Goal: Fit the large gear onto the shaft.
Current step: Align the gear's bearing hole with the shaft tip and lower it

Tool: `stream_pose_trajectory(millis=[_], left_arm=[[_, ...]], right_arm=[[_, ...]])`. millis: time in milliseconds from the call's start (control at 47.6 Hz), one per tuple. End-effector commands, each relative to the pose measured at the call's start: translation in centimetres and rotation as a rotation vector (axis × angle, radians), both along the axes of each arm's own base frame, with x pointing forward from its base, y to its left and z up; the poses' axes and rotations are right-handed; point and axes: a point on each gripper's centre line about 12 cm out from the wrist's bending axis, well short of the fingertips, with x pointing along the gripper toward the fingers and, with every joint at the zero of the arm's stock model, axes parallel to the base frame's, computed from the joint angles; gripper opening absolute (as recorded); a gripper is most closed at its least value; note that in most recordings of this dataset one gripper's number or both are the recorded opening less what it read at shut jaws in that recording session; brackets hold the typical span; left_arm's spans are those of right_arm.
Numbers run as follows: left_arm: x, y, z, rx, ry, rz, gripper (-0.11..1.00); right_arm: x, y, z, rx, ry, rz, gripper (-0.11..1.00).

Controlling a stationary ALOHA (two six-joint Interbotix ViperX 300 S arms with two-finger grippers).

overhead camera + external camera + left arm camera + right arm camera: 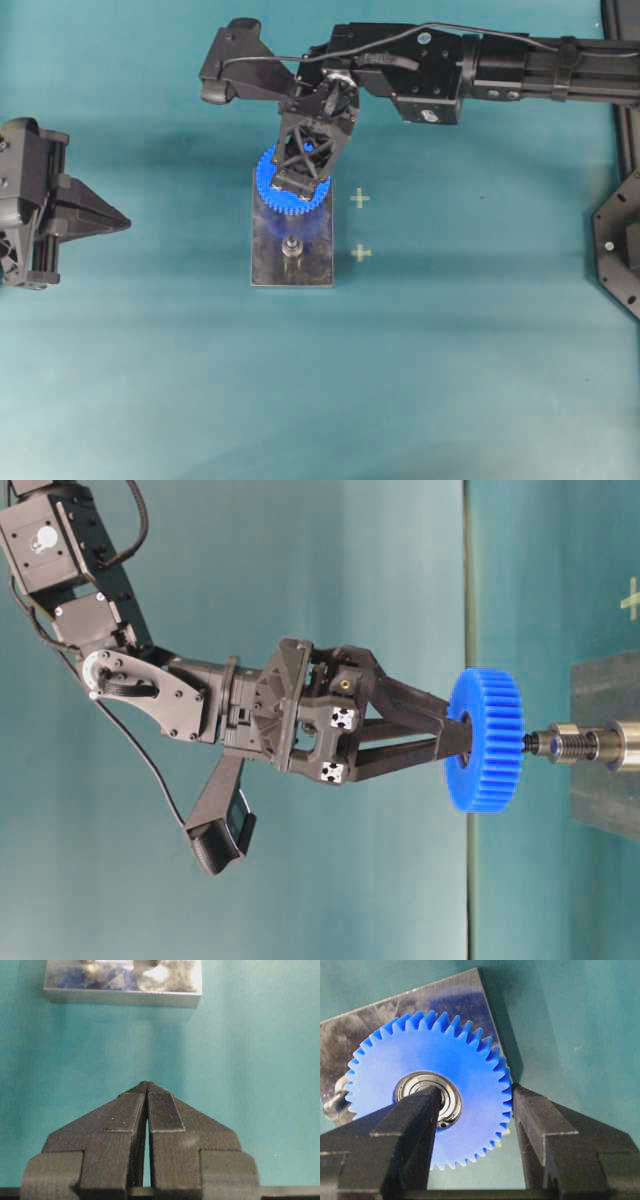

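One large gear [427, 1095]: bright blue moulded plastic, evenly toothed rim, silvery bearing ring at the bore. It is sitting flat-on over the far end of the plate [310, 268], a dark grey rectangular metal slab with a reflective top picking up a blue tint.

Pegs: one thin steel shaft [570, 744] with a round collar is showing at the table-level view, just off the gear's face, whether touching cannot be told. A second peg [292, 246] is standing bare on the plate's near end.

Right gripper [472, 1110] is reaching down from the upper right, wrist bent steeply; one finger is poking into the bore, the other is pressing the toothed rim, pinching the gear between them.

Left gripper [147, 1091] is hanging at the left edge, well apart from the plate, its ribbed pads pressed together, holding nothing.

Two small cross marks [360, 199] are lying beside the plate.
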Motion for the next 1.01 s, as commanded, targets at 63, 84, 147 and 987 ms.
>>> stream_pose_trajectory(millis=[63, 84, 147, 987], left_arm=[[0.39, 0.04, 0.73, 0.002, -0.028, 0.001, 0.0], [0.37, 0.04, 0.77, 0.002, -0.029, 0.001, 0.0], [0.44, 0.04, 0.85, 0.002, -0.031, 0.001, 0.0], [0.39, 0.04, 0.73, -0.01, -0.028, 0.009, 0.0]], right_arm=[[0.6, 0.28, 1.44, -0.011, -0.048, 0.022, 0.49], [0.59, 0.28, 1.24, -0.01, -0.043, 0.022, 0.49], [0.7, 0.33, 1.12, -0.009, -0.042, 0.023, 0.49], [0.54, -0.37, 0.67, -0.004, -0.021, 0.009, 0.49]])
